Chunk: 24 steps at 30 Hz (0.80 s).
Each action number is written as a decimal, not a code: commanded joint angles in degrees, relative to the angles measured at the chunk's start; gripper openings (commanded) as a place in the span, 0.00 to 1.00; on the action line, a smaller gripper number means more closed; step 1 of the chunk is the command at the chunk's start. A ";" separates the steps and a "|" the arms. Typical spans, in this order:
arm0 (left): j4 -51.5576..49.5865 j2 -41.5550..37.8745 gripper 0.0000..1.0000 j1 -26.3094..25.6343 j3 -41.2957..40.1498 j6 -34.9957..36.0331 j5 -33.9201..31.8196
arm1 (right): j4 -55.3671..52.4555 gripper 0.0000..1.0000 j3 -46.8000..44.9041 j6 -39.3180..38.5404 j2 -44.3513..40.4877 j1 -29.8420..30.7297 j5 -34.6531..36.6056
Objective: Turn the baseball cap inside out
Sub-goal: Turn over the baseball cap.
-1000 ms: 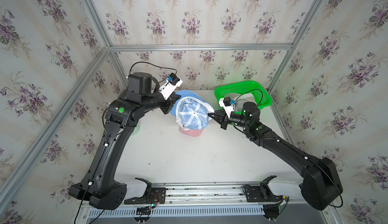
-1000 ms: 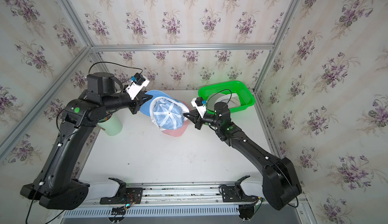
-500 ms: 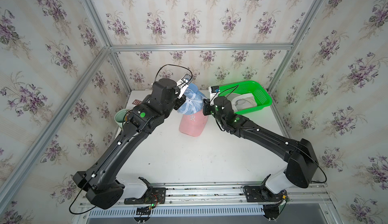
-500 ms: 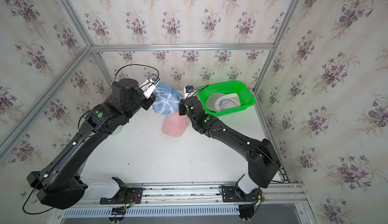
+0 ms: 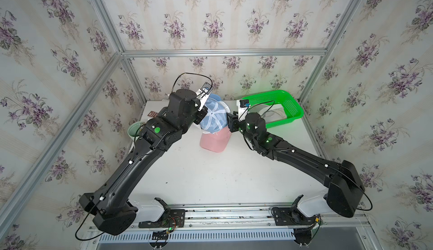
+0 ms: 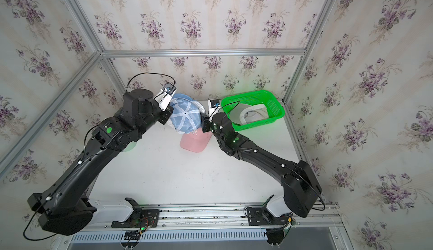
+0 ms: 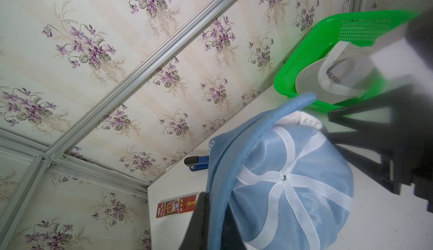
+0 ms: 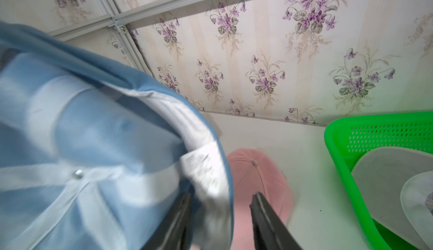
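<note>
The blue baseball cap (image 5: 213, 117) is up in the air over the back of the tabletop (image 5: 210, 173), between the two arms. Its round part bulges out and shows shiny lining with white tape strips that meet at a little stud. So I think it is already inside out, or very close.

The left tool (image 7: 214, 213) is pinched shut on the edge of the cap and carries it. The right tool (image 8: 222, 197) has its jaws apart. The cap's white inner band lies between them, close to one jaw, with a gap to the other. It does not squeeze the cap.

I think the step now is for the right tool to close on the cap's band again. To do it well, it should keep the band between its jaws as they shut. If it swings sideways, a jaw could hook the band and tug the cap out of the left tool, or push the round part back in.

The left tool must pinch tight, because it alone carries the cap.

A pink cap (image 5: 214, 139) lies on the tabletop right under the blue one. A green basket (image 5: 290, 107) stands near the right arm. When the blue cap goes down, a bare spot would be best, set softly so the bulge does not fold in.
</note>
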 commanded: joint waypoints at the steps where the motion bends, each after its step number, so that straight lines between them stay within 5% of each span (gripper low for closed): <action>1: 2.21 0.46 0.00 0.10 1.31 -1.29 -0.29 | 4.86 0.52 -3.58 -3.71 -4.75 -0.02 -2.74; 4: 1.45 1.31 0.00 0.10 2.60 -2.37 0.13 | 7.25 0.52 -8.74 -3.60 -9.84 0.07 -2.52; 9: -0.97 2.57 0.00 -0.05 5.26 -5.31 1.63 | 16.54 0.31 -14.61 -3.66 -13.81 1.35 -8.77; 12: -2.48 3.04 0.00 -0.48 6.77 -7.07 2.99 | 21.33 0.13 -12.07 -5.20 -9.98 3.15 -9.98; 16: -4.42 3.40 0.00 -1.80 8.15 -8.24 3.05 | 30.27 0.02 -8.36 -6.71 -3.15 4.20 -10.19; 24: -7.25 2.91 0.00 -2.62 8.95 -11.82 7.11 | 37.34 0.00 0.87 -8.49 9.73 4.20 -10.32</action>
